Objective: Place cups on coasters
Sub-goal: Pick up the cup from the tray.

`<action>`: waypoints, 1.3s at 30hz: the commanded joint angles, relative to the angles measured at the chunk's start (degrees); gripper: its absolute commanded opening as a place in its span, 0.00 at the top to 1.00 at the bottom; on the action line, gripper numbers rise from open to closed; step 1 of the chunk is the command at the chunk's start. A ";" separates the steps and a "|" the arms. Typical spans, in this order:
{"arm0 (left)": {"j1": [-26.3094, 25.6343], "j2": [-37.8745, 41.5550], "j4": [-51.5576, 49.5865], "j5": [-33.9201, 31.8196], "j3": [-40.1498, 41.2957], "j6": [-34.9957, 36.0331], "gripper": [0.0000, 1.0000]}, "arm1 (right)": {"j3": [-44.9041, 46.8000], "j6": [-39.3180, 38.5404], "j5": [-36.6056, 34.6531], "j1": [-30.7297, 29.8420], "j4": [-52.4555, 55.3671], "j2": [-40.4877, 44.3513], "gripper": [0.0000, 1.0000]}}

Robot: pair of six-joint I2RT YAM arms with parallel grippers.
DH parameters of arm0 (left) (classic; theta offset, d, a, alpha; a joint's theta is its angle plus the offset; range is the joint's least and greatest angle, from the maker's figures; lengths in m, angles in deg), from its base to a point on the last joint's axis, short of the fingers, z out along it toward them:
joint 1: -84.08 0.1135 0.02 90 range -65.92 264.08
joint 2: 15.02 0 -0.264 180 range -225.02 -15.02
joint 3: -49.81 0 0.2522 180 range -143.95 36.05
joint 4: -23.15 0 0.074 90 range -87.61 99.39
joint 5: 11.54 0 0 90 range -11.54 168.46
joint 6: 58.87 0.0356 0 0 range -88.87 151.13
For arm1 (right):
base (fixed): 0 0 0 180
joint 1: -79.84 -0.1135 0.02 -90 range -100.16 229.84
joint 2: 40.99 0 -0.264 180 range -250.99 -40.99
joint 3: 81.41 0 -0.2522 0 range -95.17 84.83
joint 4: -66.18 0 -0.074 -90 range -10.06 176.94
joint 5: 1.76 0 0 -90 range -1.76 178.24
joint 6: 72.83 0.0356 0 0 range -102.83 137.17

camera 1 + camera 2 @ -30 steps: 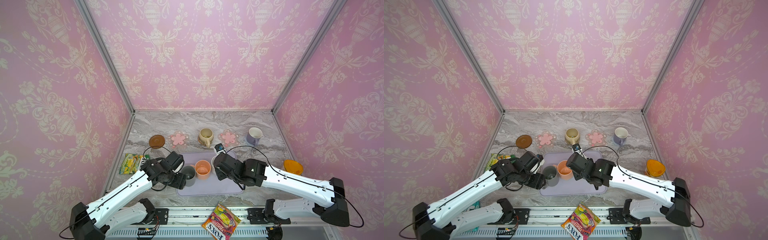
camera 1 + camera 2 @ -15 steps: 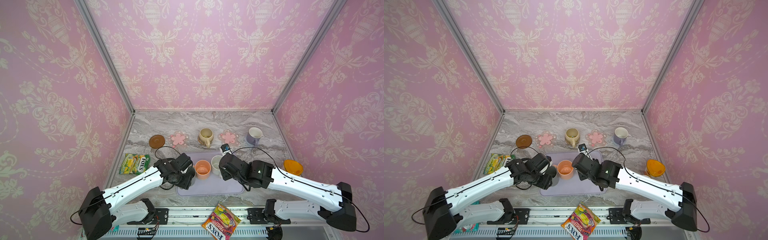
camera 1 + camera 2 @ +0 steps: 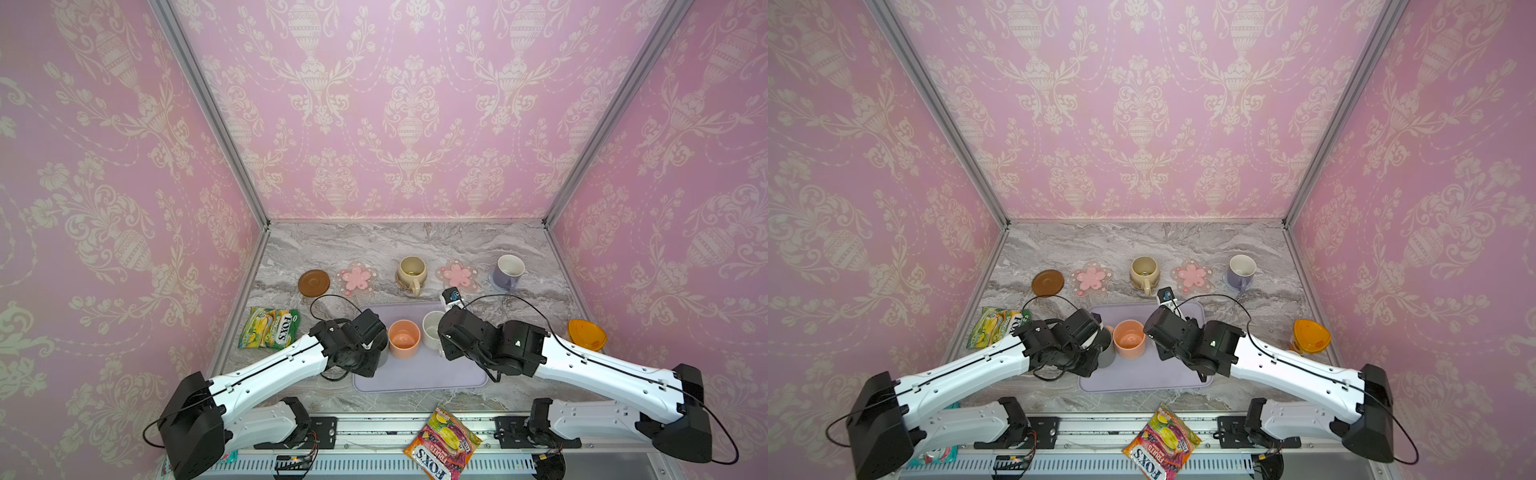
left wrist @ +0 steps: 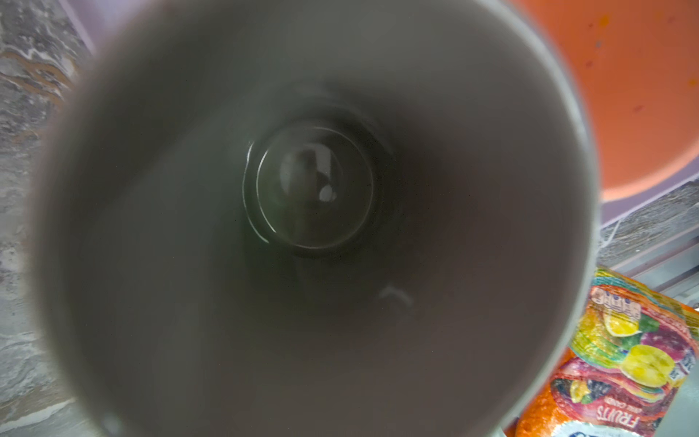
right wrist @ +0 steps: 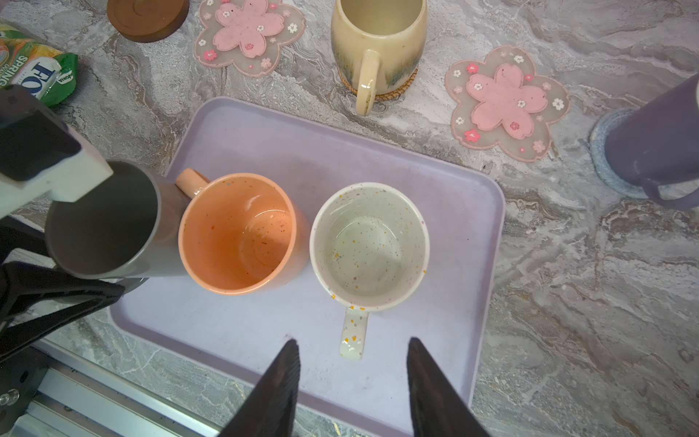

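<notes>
Handle of speckled mug [image 5: 368, 249] sits below right hand [image 5: 352, 340] fingers [image 5: 280, 386].

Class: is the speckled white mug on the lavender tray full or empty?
Empty: the right wrist view looks into the speckled white mug and shows its bare bottom.

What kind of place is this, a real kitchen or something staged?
Most likely a staged robot test booth, not a kitchen: pink wallpaper panels set in metal framing, two robot arms bolted to a front rail, and a marble-look tabletop.
</notes>
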 commanded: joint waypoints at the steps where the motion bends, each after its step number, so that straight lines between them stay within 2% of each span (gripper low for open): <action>1: -0.08 1.45 1.01 -2.84 1.09 -1.17 0.84 | -0.15 0.67 -0.43 0.40 0.52 -0.46 0.52; 4: -0.08 1.92 1.18 -3.20 1.61 -1.99 1.00 | -0.09 0.61 -0.19 0.45 0.46 -0.65 0.52; 11: -0.07 2.43 1.43 -2.31 2.06 -2.85 1.00 | 0.79 0.64 0.30 0.45 -0.58 -0.73 0.52; 32: -0.15 4.23 -3.51 -6.24 2.88 -3.42 1.00 | 0.65 0.49 0.60 0.49 -1.67 -0.56 0.52; 39: -0.15 4.89 -9.32 -8.15 -3.21 -2.44 1.00 | -0.90 -0.61 0.55 0.53 -1.39 -1.41 0.52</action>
